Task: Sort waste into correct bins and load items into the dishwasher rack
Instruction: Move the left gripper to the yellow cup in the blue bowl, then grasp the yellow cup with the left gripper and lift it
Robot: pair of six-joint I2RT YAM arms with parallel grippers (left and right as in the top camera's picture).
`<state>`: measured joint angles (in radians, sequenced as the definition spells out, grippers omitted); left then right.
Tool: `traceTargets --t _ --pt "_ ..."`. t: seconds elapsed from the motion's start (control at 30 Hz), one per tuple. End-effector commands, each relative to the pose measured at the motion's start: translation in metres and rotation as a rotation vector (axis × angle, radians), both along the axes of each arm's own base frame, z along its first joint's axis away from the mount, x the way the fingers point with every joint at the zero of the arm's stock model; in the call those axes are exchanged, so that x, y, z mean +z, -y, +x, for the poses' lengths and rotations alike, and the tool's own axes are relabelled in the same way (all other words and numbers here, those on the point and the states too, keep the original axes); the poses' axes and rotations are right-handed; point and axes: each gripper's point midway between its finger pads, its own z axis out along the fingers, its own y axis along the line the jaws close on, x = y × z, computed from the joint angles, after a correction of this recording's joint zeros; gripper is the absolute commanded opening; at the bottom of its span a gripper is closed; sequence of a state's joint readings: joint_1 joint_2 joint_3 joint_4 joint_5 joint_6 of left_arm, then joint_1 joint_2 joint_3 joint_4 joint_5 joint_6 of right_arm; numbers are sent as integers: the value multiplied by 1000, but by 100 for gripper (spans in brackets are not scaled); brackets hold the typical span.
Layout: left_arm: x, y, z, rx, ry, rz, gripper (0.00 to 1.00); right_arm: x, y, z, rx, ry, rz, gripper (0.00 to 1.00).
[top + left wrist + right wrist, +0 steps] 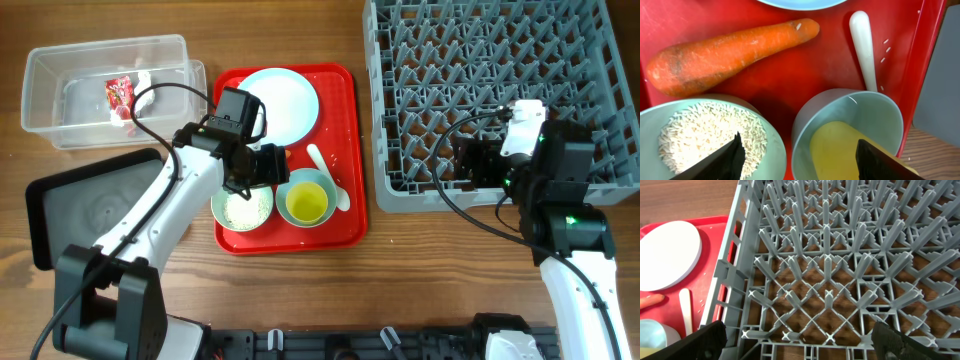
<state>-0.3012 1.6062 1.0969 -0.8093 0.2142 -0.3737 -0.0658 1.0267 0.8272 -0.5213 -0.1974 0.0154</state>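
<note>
Left wrist view shows your left pincer (799, 152) part open and empty above the green bowl (776, 150) and blue bowl (840, 107), while the carrot (730, 50) lies at upper left on the red tray (830, 60), so waste sorting seems in hand: next, reach up-frame and grip it crosswise.

A glossy red plastic tray (685, 20), a matt grey plastic rack (825, 275), a rough-skinned, dull orange carrot (725, 52) and a grained wooden table (420, 270) are shown.
</note>
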Motion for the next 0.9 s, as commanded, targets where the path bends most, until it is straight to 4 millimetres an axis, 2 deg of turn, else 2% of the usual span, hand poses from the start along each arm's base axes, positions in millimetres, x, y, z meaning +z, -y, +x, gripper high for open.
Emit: traceTargets --t 0.0,0.17,0.4,0.5,0.63,0.87 --pt "10 16 -4 -8 -16 -89 74 9 2 4 -18 16 -2 95" --pt "23 35 -13 -109 -17 -206 75 9 2 4 -18 16 -3 95" --pt "34 33 -25 -115 -27 -210 70 8 2 3 -17 14 -3 95" --pt "29 29 -36 -110 -76 -190 63 8 2 3 -18 13 -2 95" --pt "18 29 -46 -131 -93 -131 63 8 2 3 -17 14 -3 95" --pt "2 33 -45 -183 -35 -13 61 8 2 3 -18 13 -2 95"
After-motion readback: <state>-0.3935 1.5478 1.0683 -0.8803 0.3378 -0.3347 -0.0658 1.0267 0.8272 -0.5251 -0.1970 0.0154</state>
